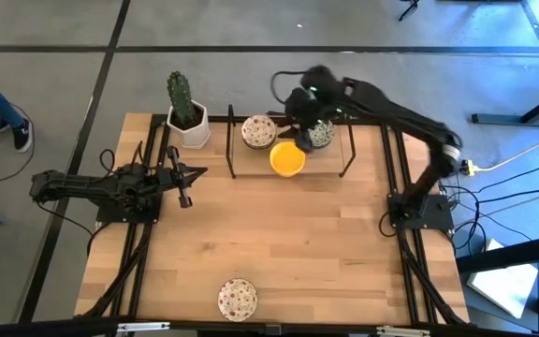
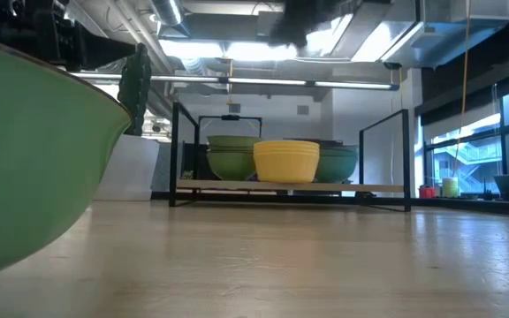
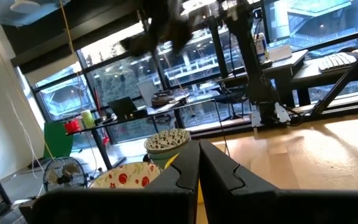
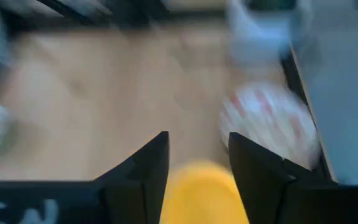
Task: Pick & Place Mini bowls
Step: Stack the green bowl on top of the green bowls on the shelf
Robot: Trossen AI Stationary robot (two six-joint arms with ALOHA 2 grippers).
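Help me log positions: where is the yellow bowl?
In the high view, the yellow bowl sits at the table's far side, between the red-speckled bowl and green-patterned bowl.

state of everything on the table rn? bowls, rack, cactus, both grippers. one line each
Plain yellow mini bowl: upright on the rack, empty.
Red-speckled white bowl: on the rack beside the yellow one.
Green-grey patterned bowl: on the rack, partly hidden by the right arm.
Second red-speckled bowl: alone at the table's near edge.
Black wire rack: upright.
Cactus in white pot: upright.
Right gripper: open, over the rack bowls.
Left gripper: shut, empty.
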